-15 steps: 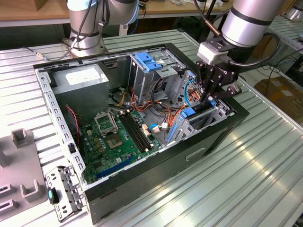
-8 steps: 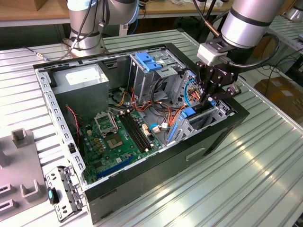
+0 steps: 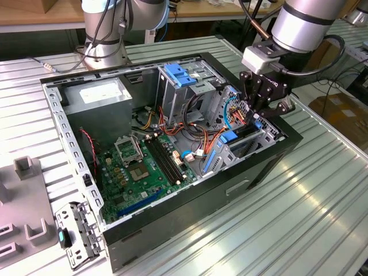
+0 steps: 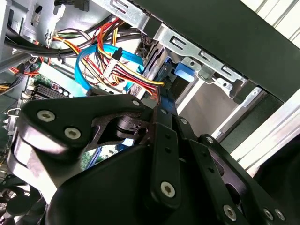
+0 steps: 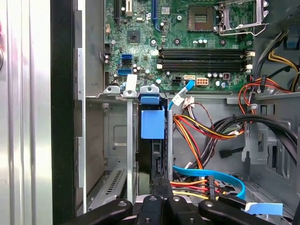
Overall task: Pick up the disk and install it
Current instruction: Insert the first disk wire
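At right of centre in the exterior view, your gripper (image 3: 261, 109) is hanging over the case's (image 3: 276, 150) drive cage (image 3: 253, 135), closing over the disk (image 3: 244, 133). You are looking at the disk standing on edge in a cage slot (image 5: 152, 140); its long axis is running down into the bay, and its blue tab (image 5: 153, 123) is pointing toward the motherboard (image 5: 187, 47).
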`<state>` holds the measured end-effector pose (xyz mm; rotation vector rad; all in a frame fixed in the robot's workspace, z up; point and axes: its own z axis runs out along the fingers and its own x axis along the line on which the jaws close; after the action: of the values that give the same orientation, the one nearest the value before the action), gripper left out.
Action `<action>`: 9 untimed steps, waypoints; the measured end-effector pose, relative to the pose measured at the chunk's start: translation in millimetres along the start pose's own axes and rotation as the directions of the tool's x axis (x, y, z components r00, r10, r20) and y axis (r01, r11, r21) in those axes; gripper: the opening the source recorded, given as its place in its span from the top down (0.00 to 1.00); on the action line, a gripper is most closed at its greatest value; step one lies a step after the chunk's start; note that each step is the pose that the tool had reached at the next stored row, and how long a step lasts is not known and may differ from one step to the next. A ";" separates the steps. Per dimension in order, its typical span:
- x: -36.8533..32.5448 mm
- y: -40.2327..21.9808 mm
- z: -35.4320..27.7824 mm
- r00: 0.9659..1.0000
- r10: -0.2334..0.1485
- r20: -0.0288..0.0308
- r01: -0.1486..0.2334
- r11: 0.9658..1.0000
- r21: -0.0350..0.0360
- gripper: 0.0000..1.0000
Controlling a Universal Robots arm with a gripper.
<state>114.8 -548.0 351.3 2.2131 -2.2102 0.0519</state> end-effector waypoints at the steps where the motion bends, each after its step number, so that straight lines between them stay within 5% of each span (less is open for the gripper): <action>1: 0.0 0.0 -0.1 1.000 0.000 0.000 0.000 1.000 0.000 0.89; 9: 0.0 0.0 -1.5 1.000 0.000 0.000 0.000 1.000 0.000 0.89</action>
<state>114.8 -548.0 352.8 2.2131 -2.2101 0.0520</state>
